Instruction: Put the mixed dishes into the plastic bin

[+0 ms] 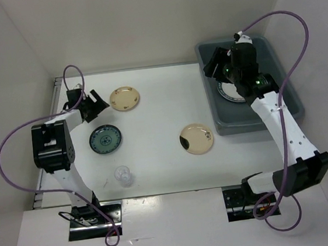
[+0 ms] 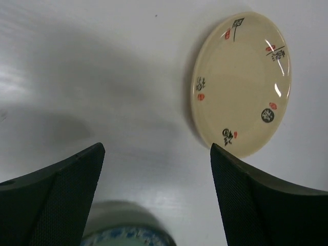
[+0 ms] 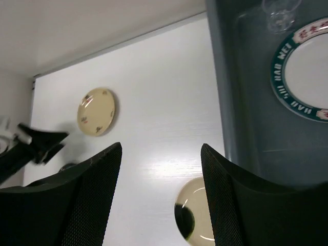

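Plastic bin [image 1: 244,127], far right: holds teal-rimmed white plate [image 3: 307,72] and binned cup [image 3: 279,13].
Far cream plate [image 1: 124,98], far left; near cream plate [image 1: 197,138], centre.
Teal plate [image 1: 105,139], left.
Table cup [image 1: 123,176], near left.
All probably light, rigid and slick; pinch plates at the rim.
My left gripper [image 2: 156,148] and right gripper [image 3: 161,148]: spread, empty.
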